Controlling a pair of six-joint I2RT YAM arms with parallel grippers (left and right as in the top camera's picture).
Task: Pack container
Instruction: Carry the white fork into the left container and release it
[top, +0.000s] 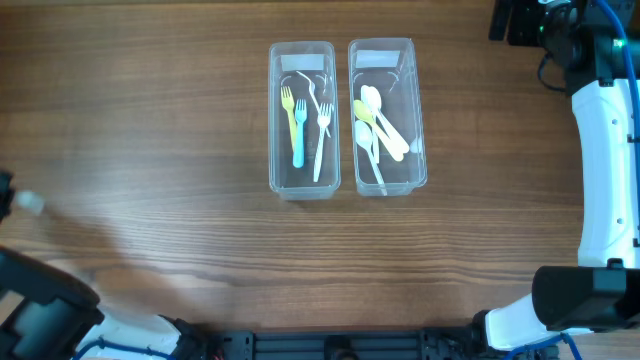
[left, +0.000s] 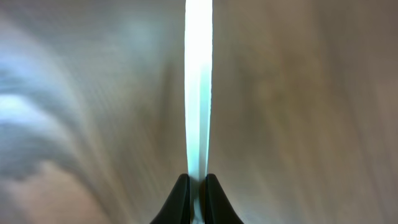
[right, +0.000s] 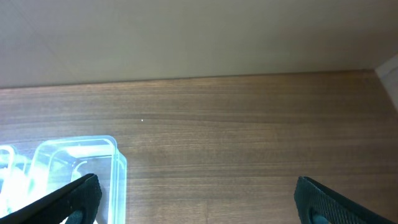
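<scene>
My left jaws were clenched on a thin pale utensil (left: 199, 93), far left of the worktop (top: 150, 120), well apart from the fork container (top: 271, 120) and spoon container (top: 352, 120); right jaws hung released. Pickup done, I judged. Next, carry it across.

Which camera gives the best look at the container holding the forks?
Overhead: the fork container shows whole, with its forks inside. Right wrist catches only clear container corners, too partial to tell which container. Left wrist shows none of it.
</scene>
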